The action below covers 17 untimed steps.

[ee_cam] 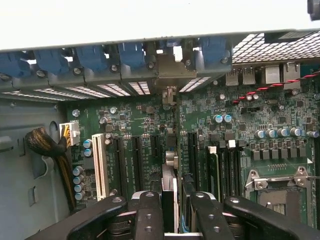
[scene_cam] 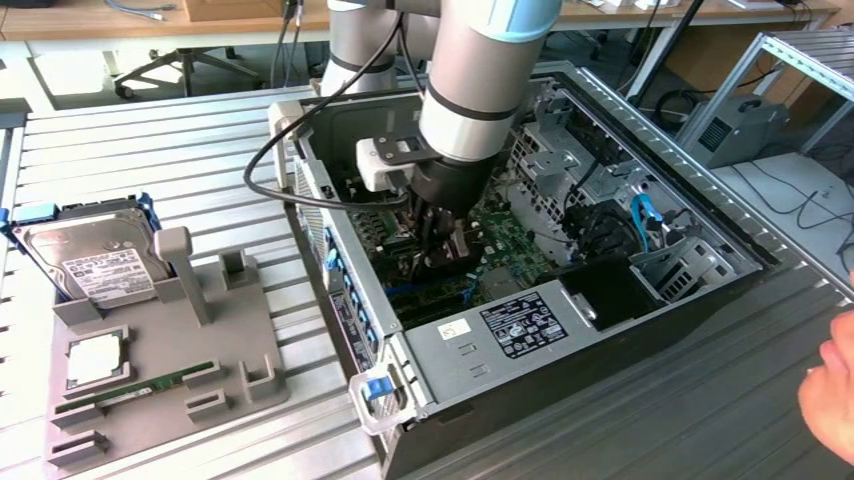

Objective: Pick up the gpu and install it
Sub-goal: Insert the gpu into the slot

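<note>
The gpu shows edge-on as a thin dark card standing upright over the black expansion slots of the green motherboard. Its silver end bracket sits against the rear slot openings of the case. My gripper has a black finger on each side of the card and is shut on it. In the exterior view the gripper reaches straight down into the open computer case, with the gpu a dark shape just below it, low over the board. Whether the card's edge is seated in a slot is hidden.
A grey parts tray on the exterior view's left holds a hard drive, a square chip and a green memory stick. A person's hand is at the right edge. A brown cable bundle and a processor socket flank the slots.
</note>
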{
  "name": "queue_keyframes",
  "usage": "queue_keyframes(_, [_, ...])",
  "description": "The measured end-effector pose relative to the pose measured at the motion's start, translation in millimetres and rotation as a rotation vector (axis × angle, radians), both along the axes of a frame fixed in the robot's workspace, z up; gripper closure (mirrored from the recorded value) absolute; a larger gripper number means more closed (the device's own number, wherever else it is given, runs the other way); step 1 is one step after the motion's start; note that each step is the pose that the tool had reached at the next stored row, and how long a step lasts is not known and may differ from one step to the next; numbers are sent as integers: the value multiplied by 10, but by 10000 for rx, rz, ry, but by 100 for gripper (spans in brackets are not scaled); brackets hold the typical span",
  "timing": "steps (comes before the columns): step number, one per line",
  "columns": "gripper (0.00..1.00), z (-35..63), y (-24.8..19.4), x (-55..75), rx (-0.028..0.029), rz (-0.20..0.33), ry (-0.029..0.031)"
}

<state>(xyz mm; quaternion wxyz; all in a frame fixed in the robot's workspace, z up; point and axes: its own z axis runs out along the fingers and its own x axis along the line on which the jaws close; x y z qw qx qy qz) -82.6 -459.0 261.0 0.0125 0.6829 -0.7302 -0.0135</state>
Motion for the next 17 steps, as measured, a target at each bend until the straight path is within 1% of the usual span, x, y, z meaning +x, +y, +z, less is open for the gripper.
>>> queue_keyframes(7, [73, -22, 13, -28, -2, 2, 1])
queue_keyframes(14, [73, -29, 16, -28, 1, 1, 0])
queue_keyframes(16, [73, -16, 17, -28, 13, 1, -5])
queue_keyframes(17, [73, -1, 16, -28, 7, 1, -3])
